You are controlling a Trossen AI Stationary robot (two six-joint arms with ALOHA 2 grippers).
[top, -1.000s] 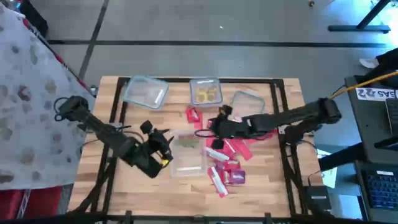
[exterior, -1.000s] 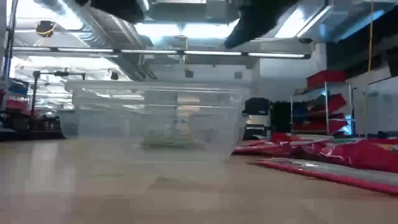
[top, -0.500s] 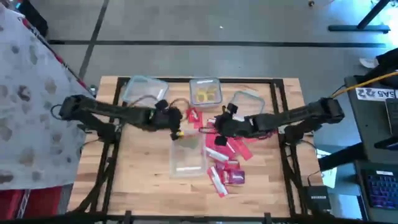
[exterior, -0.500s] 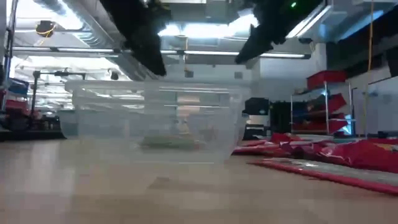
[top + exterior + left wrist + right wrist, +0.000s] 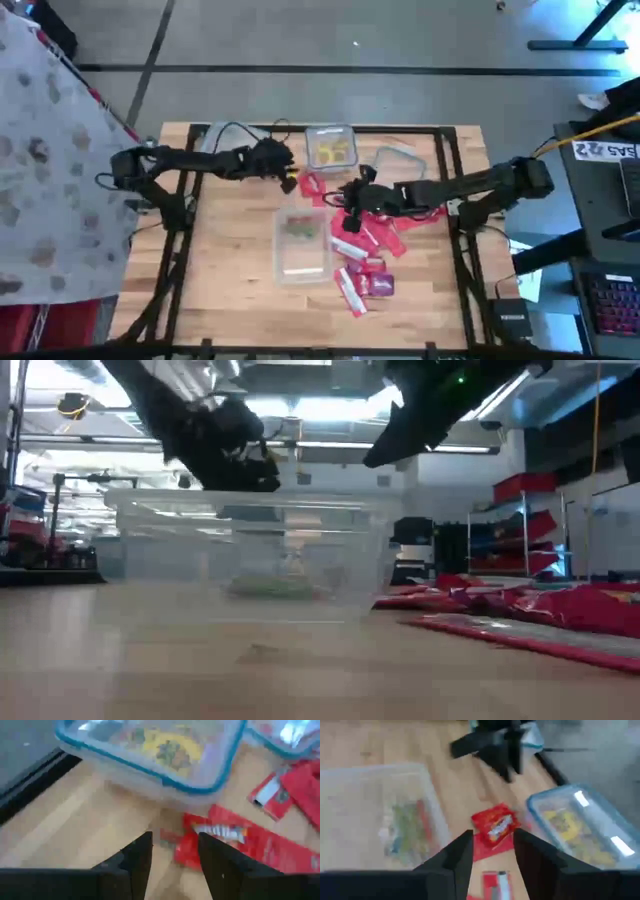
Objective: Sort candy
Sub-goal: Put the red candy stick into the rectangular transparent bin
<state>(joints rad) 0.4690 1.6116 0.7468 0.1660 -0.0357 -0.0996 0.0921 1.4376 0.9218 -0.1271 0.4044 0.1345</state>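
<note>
Red flat candy packets [image 5: 368, 240] lie heaped on the table's right half, with magenta ones [image 5: 378, 285] toward the near edge. A single red packet [image 5: 310, 185] lies near the far-centre tub of yellow pieces [image 5: 330, 148]. My left gripper [image 5: 287, 178] hovers open beside that packet [image 5: 220, 837], its fingers short of it. My right gripper [image 5: 348, 197] is open too, above the same packet [image 5: 492, 827] from the other side. A clear tub [image 5: 300, 245] in the middle holds a little candy.
Two more clear tubs stand along the far edge, one on the far left [image 5: 225, 145] and one on the far right [image 5: 398, 160]. The two grippers are close together over the table's middle. Bare wood [image 5: 220, 270] shows on the near left.
My left gripper has swung from the near left of the table, beside the middle tub, toward the far edge, and now hangs by the single red packet and the tub of yellow pieces. The right arm has stayed near its place.
</note>
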